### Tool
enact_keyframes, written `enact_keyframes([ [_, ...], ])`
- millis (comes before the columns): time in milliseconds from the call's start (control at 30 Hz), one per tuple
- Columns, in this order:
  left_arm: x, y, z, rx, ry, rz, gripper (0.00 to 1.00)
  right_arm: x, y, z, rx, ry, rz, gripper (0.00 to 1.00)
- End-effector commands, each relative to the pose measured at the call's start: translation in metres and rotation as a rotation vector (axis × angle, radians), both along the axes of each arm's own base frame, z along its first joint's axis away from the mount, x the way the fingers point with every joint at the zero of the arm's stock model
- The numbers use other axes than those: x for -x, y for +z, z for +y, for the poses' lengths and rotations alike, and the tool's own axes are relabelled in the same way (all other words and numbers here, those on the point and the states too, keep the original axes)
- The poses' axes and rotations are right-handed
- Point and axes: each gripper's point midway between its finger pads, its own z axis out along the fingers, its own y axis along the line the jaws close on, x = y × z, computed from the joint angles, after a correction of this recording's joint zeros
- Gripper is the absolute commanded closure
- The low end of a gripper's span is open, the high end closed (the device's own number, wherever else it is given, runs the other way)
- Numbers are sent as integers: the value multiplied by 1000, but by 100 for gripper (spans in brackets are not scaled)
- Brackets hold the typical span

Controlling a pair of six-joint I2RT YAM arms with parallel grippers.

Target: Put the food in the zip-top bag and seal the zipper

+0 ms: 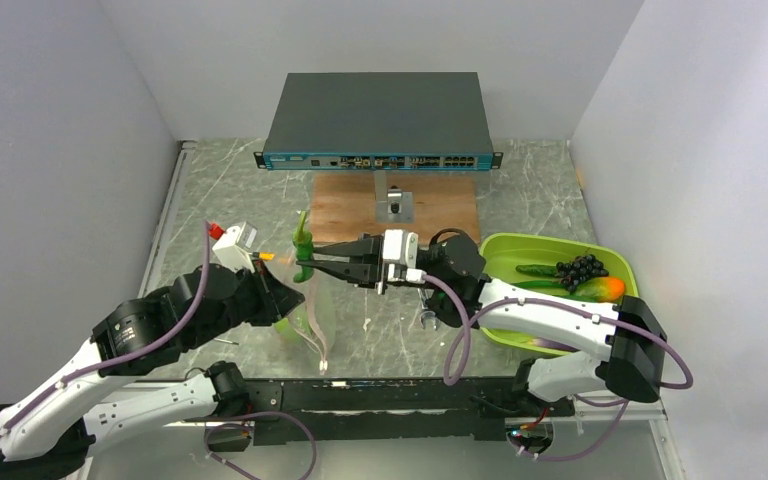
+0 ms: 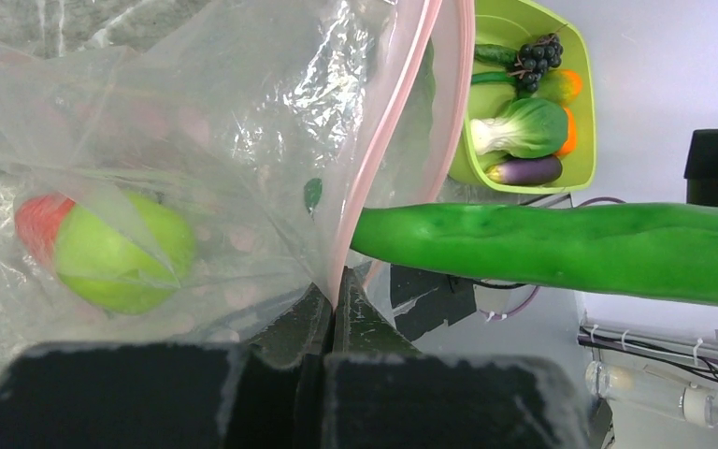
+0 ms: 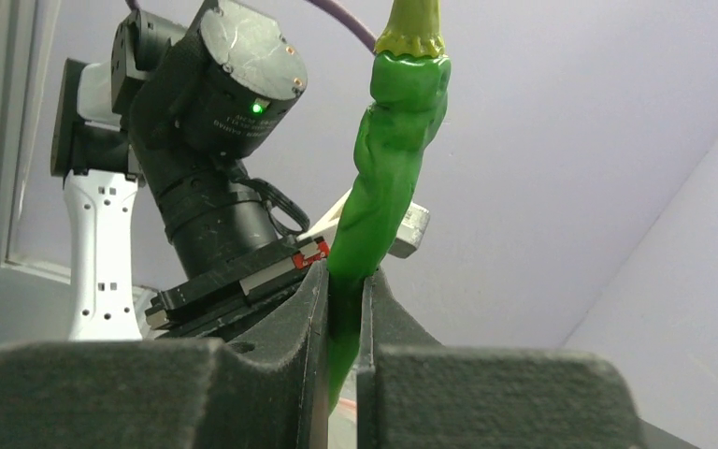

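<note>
My left gripper is shut on the mouth edge of the clear zip-top bag, pinching its pinkish-red zipper and holding the bag up. Inside the bag lie a green apple and a red strawberry. My right gripper is shut on a green chili pepper, held upright at the bag's mouth; the pepper's tip reaches the zipper in the left wrist view. My right gripper also shows in the top view.
The lime-green tray at the right holds black grapes, a mango, bok choy, an eggplant, a cucumber and another green pepper. A network switch and a wooden board stand behind.
</note>
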Motion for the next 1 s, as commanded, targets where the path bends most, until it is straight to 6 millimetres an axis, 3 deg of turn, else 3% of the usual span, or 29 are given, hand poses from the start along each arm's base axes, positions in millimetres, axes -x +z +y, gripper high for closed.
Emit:
enact_keyframes([
  [0,-1,13,2,19,7,-22,100,18,54,-20,-150,60,-61,100],
  [67,0,16,1,29,2,-24,100,14,48,-14,-113,39,-81,100],
  [200,3,25,0,62,-16,-34,100,-13,23,-8,-90,-70,-63,100],
  [300,5,33,1,92,-21,-51,100,-16,7,-1,-69,-61,-79,90],
  [367,5,37,1,111,-20,-63,100,-21,-5,4,-58,-87,-115,76],
  [533,3,42,6,113,-1,-69,100,-62,-42,9,-35,-141,-3,33],
  [567,3,41,6,111,2,-68,100,-60,-50,11,0,-124,8,10],
  [600,2,41,6,110,7,-69,100,-55,-56,13,42,-110,16,1],
  [667,1,38,8,105,20,-68,100,-47,-58,10,81,-114,54,0],
  [800,-2,33,12,99,45,-70,100,-38,-52,-16,69,-151,151,0],
  [967,-5,28,10,83,55,-67,100,-38,-39,-46,124,-223,395,0],
])
